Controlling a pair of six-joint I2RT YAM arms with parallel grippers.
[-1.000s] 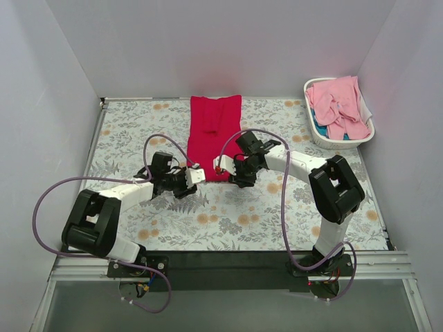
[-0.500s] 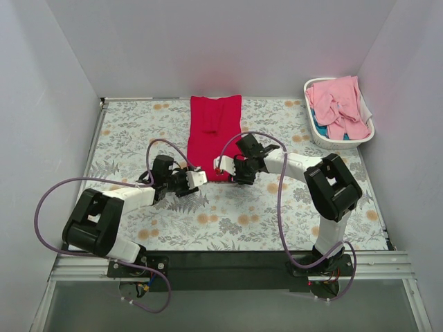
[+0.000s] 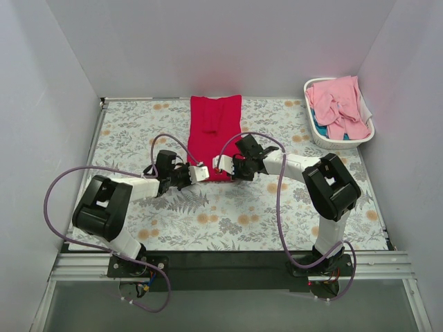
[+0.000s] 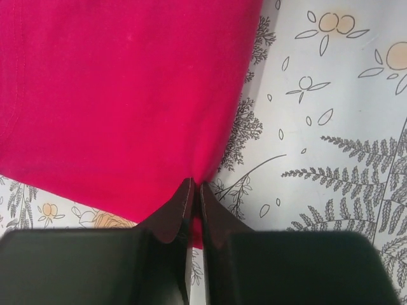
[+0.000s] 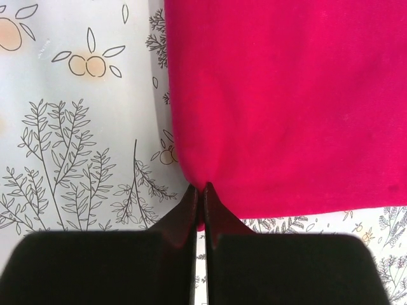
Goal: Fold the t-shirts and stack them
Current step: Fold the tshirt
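A: Nearest first. Left pincer (image 4: 194,189)?

B: Pressed together on a near corner of the red tee (image 4: 121,95), nipping the cloth right at the tips. No gap to see.

A: And the right pincer (image 5: 198,189)?

B: Same again. Squeezed onto the other near corner, with bare table (image 5: 76,127) just beside the cloth edge.

A: Why both at the near hem?

B: Probably to carry that hem as one straight edge. Held by two corners, should travel flat. Held by one, would likely bunch and twist.

A: Lifted or lying flat?

B: Cannot tell. Close above the table at most, going by the wrist views.

A: Further out?

B: Runs away from the pincers as a long narrow strip down the middle of the table, ending close to the back wall (image 3: 221,48). Looks folded in at the sides already, hence so narrow. Shows a raised crease toward the far end.

A: So the step in hand?

B: Likely a pull of the whole folded tee toward the near table edge. Calls for level, matched travel on both sides, or else ends up skewed.

A: Farthest of all?

B: Pink tees (image 3: 338,105), heaped in the basket (image 3: 339,146) at the far right corner, well apart from the red one. Presumably waiting for a turn. No stack yet.
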